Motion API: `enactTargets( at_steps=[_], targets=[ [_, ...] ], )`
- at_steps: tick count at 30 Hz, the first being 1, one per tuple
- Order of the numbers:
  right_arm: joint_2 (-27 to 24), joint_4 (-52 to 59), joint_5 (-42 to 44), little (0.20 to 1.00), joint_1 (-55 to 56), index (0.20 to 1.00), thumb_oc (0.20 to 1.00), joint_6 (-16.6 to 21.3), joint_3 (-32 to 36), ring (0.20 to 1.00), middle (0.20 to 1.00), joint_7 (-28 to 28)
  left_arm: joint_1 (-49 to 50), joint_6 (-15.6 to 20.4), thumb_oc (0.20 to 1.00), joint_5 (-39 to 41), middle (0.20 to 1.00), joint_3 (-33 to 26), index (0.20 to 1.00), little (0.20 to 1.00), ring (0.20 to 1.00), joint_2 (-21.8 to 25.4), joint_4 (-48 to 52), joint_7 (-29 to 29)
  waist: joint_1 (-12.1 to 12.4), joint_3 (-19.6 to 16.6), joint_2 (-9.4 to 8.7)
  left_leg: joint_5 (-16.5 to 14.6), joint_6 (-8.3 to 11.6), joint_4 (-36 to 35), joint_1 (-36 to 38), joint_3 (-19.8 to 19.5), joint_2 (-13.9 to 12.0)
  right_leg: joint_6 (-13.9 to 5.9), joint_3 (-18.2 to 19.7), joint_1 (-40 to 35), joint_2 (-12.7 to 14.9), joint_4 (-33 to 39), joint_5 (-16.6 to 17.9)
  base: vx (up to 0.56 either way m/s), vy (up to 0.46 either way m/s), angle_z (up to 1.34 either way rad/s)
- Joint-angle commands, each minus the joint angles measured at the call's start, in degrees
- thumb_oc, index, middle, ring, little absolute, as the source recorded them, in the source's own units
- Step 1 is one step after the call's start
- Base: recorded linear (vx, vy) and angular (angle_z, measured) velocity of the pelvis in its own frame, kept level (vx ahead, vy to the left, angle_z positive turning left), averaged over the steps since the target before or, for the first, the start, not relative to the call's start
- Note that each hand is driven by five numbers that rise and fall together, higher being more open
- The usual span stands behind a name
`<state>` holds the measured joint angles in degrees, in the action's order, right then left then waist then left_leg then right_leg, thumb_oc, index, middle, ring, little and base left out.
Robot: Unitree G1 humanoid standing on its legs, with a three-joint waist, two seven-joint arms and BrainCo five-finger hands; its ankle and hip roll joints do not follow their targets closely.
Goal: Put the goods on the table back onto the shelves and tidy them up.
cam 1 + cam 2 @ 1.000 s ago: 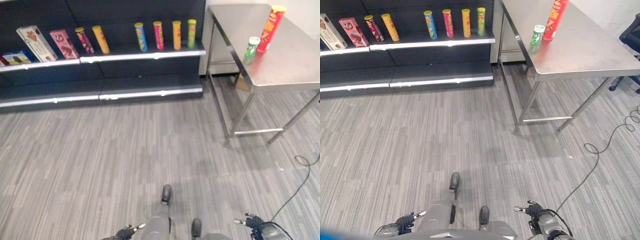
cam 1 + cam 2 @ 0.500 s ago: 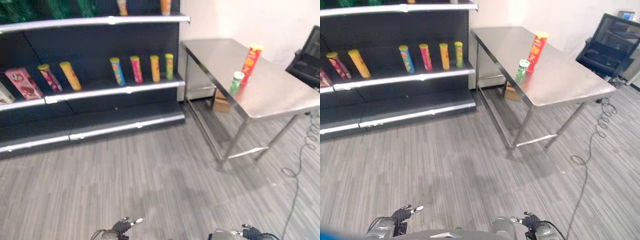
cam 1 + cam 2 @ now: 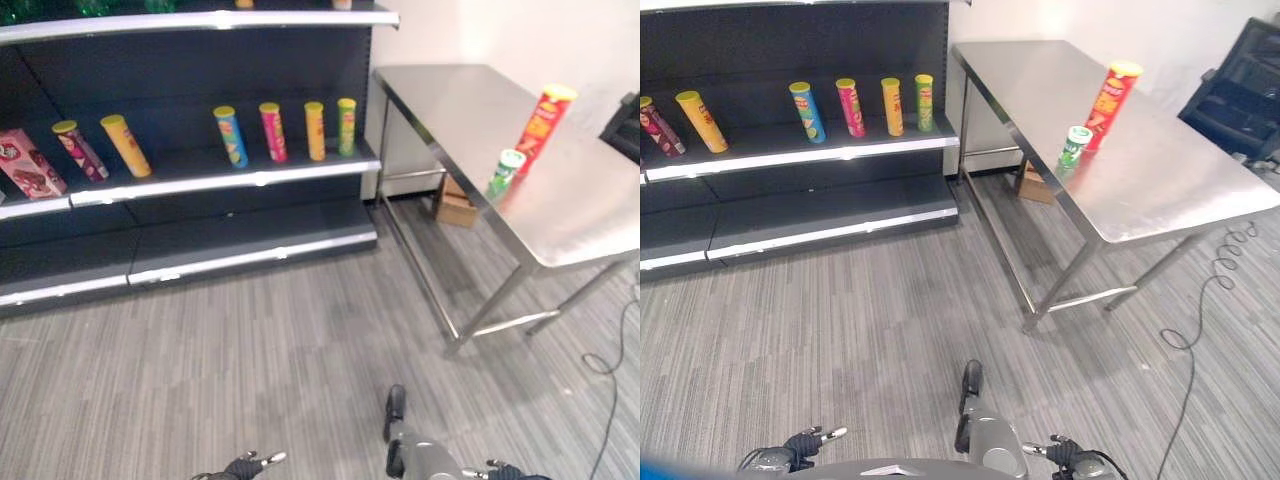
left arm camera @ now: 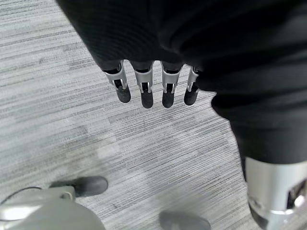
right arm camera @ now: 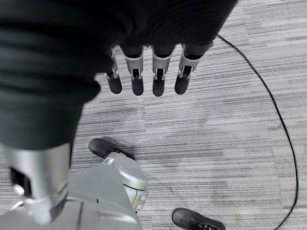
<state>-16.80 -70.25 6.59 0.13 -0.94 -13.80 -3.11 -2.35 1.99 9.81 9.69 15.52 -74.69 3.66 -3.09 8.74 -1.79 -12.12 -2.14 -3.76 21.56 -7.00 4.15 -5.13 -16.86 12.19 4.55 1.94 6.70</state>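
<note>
A tall red can (image 3: 543, 128) and a short green can (image 3: 505, 173) stand side by side on the steel table (image 3: 470, 110) at the right. On the dark shelf unit's middle shelf (image 3: 200, 182) stands a row of tall cans: blue (image 3: 229, 136), pink (image 3: 272, 132), orange (image 3: 315, 130) and green (image 3: 346, 126). My left hand (image 4: 145, 93) and right hand (image 5: 159, 81) hang low over the floor, far from table and shelves. Both have straight fingers and hold nothing. They also show at the lower edge, the left hand (image 3: 243, 466) and the right hand (image 3: 1060, 452).
Further left on the same shelf lean a yellow can (image 3: 126, 146), a dark red can (image 3: 78, 150) and a pink box (image 3: 28, 165). A cardboard box (image 3: 457, 203) sits under the table. A dark office chair (image 3: 1240, 85) stands behind the table's right end. Grey plank floor (image 3: 280, 340) lies between me and the shelves.
The whole picture has shifted, so the camera has moved; table and shelves now sit slightly lower and further left. Cans keep their places; the hands have moved.
</note>
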Motion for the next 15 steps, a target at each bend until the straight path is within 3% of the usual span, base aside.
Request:
enactTargets(
  at_steps=[1,3,6,9,11,12,13,14,15],
  targets=[
    [-1.8,0.0,-1.0,1.000,-1.3,1.000,1.000,1.0,-2.0,1.000,1.000,-0.7,0.8,0.9,1.000,-2.5,1.000,-0.5,1.000,1.000,1.000,2.3,1.4,0.6,-0.3,-1.4,-1.55,-2.6,2.49,4.8,-5.5,1.0,-1.3,-4.06,1.1,-3.6,1.0,2.4,0.0,0.23,-0.069,0.78],
    [-2.0,0.1,-0.8,1.000,-0.8,1.000,1.000,1.0,-1.8,1.000,1.000,-0.7,1.3,0.8,1.000,-2.7,1.000,-0.1,1.000,1.000,1.000,2.4,1.6,0.6,-0.7,-1.8,-0.92,-1.5,3.81,6.6,-5.7,0.5,-2.8,-3.38,1.3,-3.8,0.1,1.3,-0.8,0.31,-0.096,0.92],
    [-2.4,0.3,0.0,1.000,0.0,1.000,1.000,1.1,-1.8,1.000,1.000,-0.5,1.5,0.7,1.000,-2.4,1.000,0.6,1.000,1.000,1.000,2.4,2.3,0.7,-1.3,-2.7,0.78,3.2,7.13,12.2,-5.9,-0.4,-5.7,-1.01,1.2,-6.0,-2.6,0.5,-3.9,0.37,-0.118,0.21],
    [-2.5,0.3,0.9,1.000,0.0,1.000,1.000,1.4,-1.9,1.000,1.000,-0.5,1.4,0.5,1.000,-1.1,1.000,0.7,1.000,1.000,1.000,2.5,3.3,0.5,-1.4,-2.2,0.93,10.1,10.87,25.7,-10.7,0.7,-6.3,1.29,1.5,-9.9,-3.9,0.9,-6.7,0.25,-0.082,-0.01],
    [-2.7,0.5,1.6,1.000,-0.2,1.000,1.000,1.5,-2.0,1.000,1.000,-0.3,1.3,0.3,1.000,-0.1,1.000,0.8,1.000,1.000,1.000,2.5,4.3,0.4,-1.2,-1.3,-0.13,14.4,11.52,35.7,-15.4,2.0,-5.8,2.60,2.2,-12.3,-3.7,1.3,-8.1,0.16,-0.049,0.01],
    [-2.7,0.5,1.6,1.000,-0.3,1.000,1.000,1.5,-2.0,1.000,1.000,-0.3,1.3,0.3,1.000,-0.1,1.000,0.8,1.000,1.000,1.000,2.5,4.3,0.4,-1.3,-1.2,-0.03,14.2,11.52,36.1,-15.6,2.0,-5.9,2.61,2.1,-12.3,-3.8,1.4,-8.1,0.16,-0.083,-0.10],
    [-2.7,0.7,2.0,1.000,-0.5,1.000,1.000,1.2,-2.1,1.000,1.000,-0.2,1.0,0.2,1.000,0.7,1.000,0.6,1.000,1.000,1.000,2.7,5.2,-0.1,-0.6,0.3,-0.98,16.4,10.30,44.4,-19.3,4.4,-6.3,3.91,3.0,-14.7,-4.0,2.0,-9.0,0.10,-0.059,-0.18],
    [-2.7,0.7,2.0,1.000,-0.5,1.000,1.000,1.2,-2.1,1.000,1.000,-0.2,1.0,0.2,1.000,0.7,1.000,0.6,1.000,1.000,1.000,2.7,5.2,-0.1,-0.6,0.4,-0.87,16.3,10.30,44.7,-19.4,4.4,-6.4,3.92,3.0,-14.7,-4.1,2.0,-8.9,0.21,-0.130,-0.19],
    [-2.8,0.4,2.1,1.000,-0.9,1.000,1.000,1.0,-2.3,1.000,1.000,-0.1,0.7,0.0,1.000,1.3,1.000,0.4,1.000,1.000,1.000,2.7,5.0,-0.4,-0.1,1.2,-1.92,14.3,7.81,46.9,-23.3,8.2,-8.3,4.26,3.4,-16.3,-3.5,2.3,-9.7,0.17,-0.073,-0.18]
  ],
)
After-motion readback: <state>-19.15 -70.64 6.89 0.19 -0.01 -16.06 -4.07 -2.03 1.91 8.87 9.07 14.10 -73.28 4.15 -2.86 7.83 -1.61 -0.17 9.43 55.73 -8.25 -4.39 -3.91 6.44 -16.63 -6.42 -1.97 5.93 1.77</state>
